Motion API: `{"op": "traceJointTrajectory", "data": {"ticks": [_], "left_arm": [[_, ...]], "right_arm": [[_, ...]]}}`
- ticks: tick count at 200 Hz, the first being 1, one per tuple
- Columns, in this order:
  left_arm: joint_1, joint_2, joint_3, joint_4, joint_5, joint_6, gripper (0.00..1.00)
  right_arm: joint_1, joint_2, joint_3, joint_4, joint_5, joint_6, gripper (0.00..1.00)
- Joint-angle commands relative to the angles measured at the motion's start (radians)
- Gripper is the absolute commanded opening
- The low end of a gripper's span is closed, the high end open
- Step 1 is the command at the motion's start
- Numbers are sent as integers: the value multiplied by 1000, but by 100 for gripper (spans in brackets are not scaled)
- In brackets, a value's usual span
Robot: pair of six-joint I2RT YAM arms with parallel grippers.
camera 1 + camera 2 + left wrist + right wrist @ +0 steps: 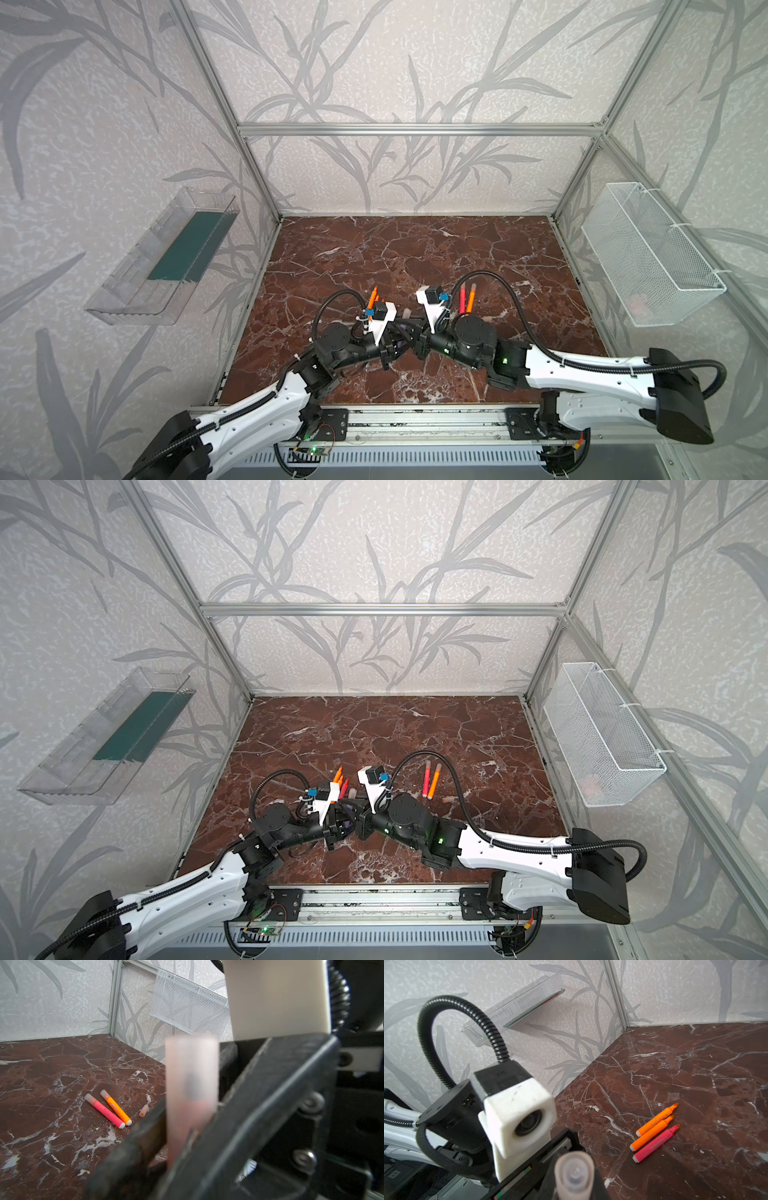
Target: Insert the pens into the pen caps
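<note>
At right pincer [574,1187]: frosted tubular cap [574,1169], clamped.

Robot lab cell, aluminium frame [415,129], wallpapered panels [374,62]

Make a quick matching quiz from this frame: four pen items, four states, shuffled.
Things:
1. pink pen of the pair
2. pink pen of the trio
3. lone cap
4. held cap

States:
A. tip bare
B. gripped in jaws, dark tip inside
C. no pen in it, lying on the marble
D. capped, lying on the marble

Pairs: 1-D, 2-A, 3-C, 4-B.
</note>
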Motion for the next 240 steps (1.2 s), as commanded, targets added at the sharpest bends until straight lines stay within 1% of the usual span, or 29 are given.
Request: {"op": "traceJointTrajectory", "data": {"ticks": [1, 12, 20, 37, 47, 49, 67, 80, 81, 90, 100, 116, 131, 145, 148, 159, 173, 181, 195, 209, 218, 224, 240], "left_arm": [[-8, -1, 21, -6, -24, 23, 19], [-8, -5, 16, -20, -48, 28, 33], [-8, -11, 14, -38, -69, 30, 41], [-8, -36, 19, -117, -131, 40, 54], [-8, -51, 13, -162, -191, 49, 60], [-8, -54, 11, -169, -205, 50, 61], [-8, -69, -6, -216, -330, 59, 67], [-8, -74, -9, -257, -432, 56, 69], [-7, -74, -9, -261, -439, 54, 69], [-6, -77, -2, -297, -521, 42, 70], [-5, -78, 11, -343, -607, 25, 71], [-2, -70, 24, -399, -718, 6, 72], [3, -56, 23, -415, -783, -6, 73], [9, -36, 33, -442, -822, -25, 73], [10, -31, 37, -449, -827, -29, 73], [13, -17, 58, -486, -839, -42, 74], [17, -2, 80, -532, -847, -48, 73], [18, 3, 84, -540, -851, -48, 73], [21, 1, 76, -536, -858, -44, 73], [23, -9, 68, -533, -861, -44, 73], [25, -19, 67, -540, -860, -45, 73], [25, -25, 70, -547, -857, -44, 73], [28, -45, 69, -559, -856, -37, 73]], "right_arm": [[-24, -34, -17, -21, 47, -17, 2], [-42, -60, -51, -18, 65, -7, 0], [-63, -81, -76, -24, 72, 9, 0], [-134, -138, -115, -86, 75, 55, 0], [-169, -175, -137, -134, 80, 69, 0], [-195, -184, -144, -142, 84, 71, 0], [-283, -253, -198, -215, 121, 90, 0], [-363, -287, -220, -289, 129, 101, 0], [-370, -289, -221, -295, 129, 116, 0], [-430, -294, -220, -348, 119, 149, 0], [-495, -277, -217, -376, 78, 162, 0], [-581, -205, -198, -381, -26, 168, 0], [-614, -98, -146, -405, -72, 142, 0], [-632, 17, -65, -455, -117, 115, 0], [-634, 40, -42, -469, -126, 86, 0], [-637, 134, 45, -537, -150, 50, 0], [-641, 242, 179, -683, -186, -6, 0], [-639, 298, 245, -751, -182, -36, 0], [-641, 384, 318, -805, -183, -70, 0], [-641, 461, 387, -870, -153, -94, 0], [-641, 493, 417, -899, -135, -101, 0], [-641, 540, 438, -912, -130, -104, 0], [-641, 605, 477, -928, -148, -112, 0]]}}
